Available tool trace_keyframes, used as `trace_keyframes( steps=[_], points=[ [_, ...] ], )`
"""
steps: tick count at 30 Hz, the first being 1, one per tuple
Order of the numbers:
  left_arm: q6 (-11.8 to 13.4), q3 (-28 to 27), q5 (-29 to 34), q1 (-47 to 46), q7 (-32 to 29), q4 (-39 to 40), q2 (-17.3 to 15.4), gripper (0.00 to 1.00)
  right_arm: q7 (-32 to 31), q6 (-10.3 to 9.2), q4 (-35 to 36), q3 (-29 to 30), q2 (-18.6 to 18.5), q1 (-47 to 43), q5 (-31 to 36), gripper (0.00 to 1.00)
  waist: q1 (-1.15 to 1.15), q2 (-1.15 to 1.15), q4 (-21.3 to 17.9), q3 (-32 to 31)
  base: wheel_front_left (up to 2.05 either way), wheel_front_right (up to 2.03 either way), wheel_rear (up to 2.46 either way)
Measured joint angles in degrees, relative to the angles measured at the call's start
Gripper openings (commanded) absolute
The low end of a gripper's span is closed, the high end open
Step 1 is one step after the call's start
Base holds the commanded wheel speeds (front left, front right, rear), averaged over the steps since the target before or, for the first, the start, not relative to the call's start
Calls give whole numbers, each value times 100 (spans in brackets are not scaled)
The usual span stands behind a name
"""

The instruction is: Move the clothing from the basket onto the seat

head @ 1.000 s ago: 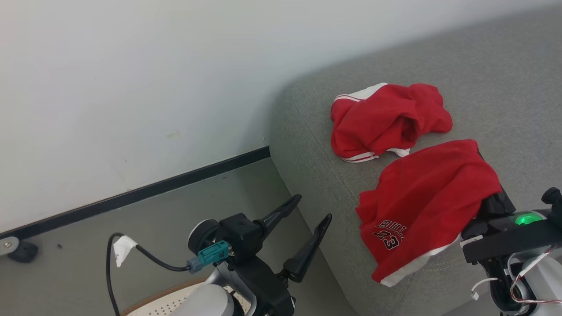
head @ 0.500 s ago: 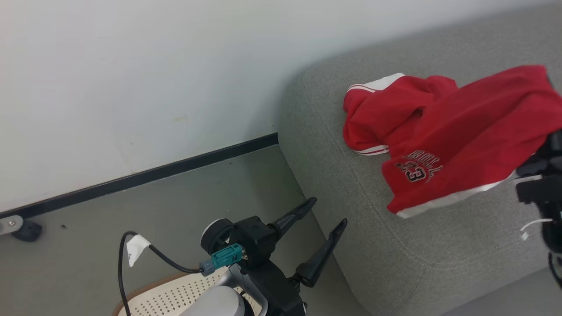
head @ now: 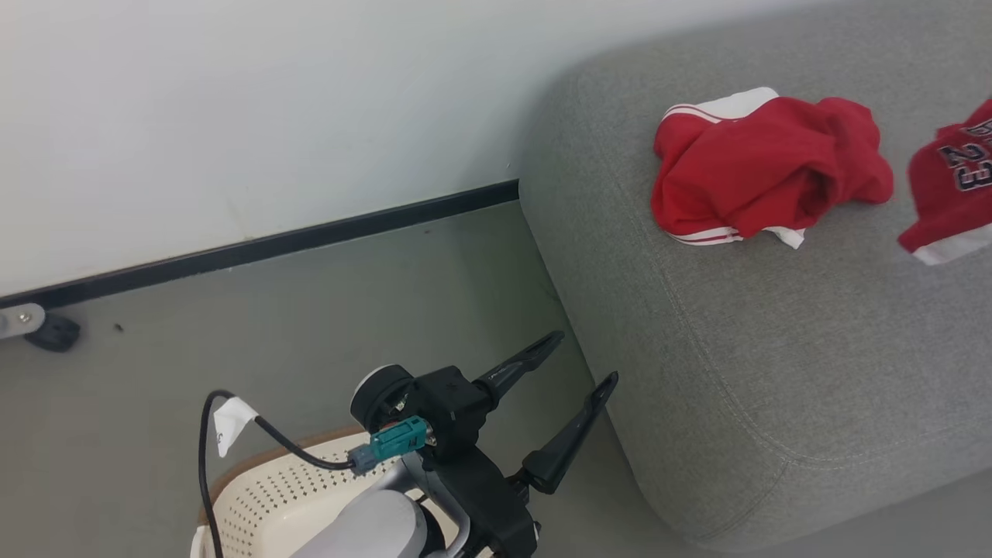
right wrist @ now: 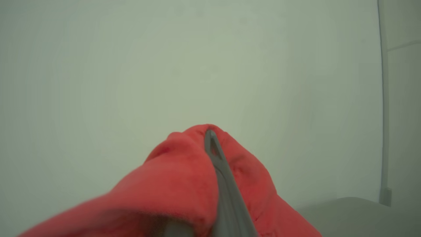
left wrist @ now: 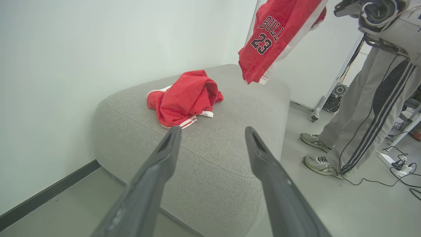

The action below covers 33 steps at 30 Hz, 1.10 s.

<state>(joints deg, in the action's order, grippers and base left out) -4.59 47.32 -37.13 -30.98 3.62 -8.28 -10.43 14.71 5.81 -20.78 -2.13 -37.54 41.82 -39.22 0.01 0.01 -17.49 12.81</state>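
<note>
One piece of red clothing lies crumpled on the grey seat, also seen in the left wrist view. A second red garment printed "23" hangs in the air above the seat, and its lower part shows at the head view's right edge. My right gripper is shut on this garment, whose cloth bunches around the fingers. My left gripper stands open and holds nothing, over the floor beside the seat's corner. The cream basket sits below my left arm, partly hidden by it.
A white wall with a black baseboard runs behind the seat. A caster stands at the far left. A person's legs stand on the seat's far side, with cables and a power strip on the floor there.
The head camera has shifted. My right gripper has lifted the "23" garment off the seat, up and to the right. The left gripper stays open.
</note>
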Motion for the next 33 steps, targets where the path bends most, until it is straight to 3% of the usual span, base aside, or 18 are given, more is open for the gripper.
trace_keyframes(
  steps=[10,19,27,33],
  points=[
    [3,-57,159,-341,-159,346,-136,100,0,21,-932,266,-495,745,46,0,0,0,337,675,0,0,0],
    [3,-136,211,-628,-254,492,-200,100,1,-167,-1366,302,-850,1576,448,0,1,0,655,1333,0,0,0],
    [-1,-224,211,-820,-250,481,-199,100,0,-178,-1859,-147,-743,1646,767,0,0,0,911,1787,0,0,0],
    [-4,-247,211,-885,-199,359,-198,100,-152,-109,-2570,-638,-434,1601,983,0,0,0,1142,2029,0,0,0]
  ],
)
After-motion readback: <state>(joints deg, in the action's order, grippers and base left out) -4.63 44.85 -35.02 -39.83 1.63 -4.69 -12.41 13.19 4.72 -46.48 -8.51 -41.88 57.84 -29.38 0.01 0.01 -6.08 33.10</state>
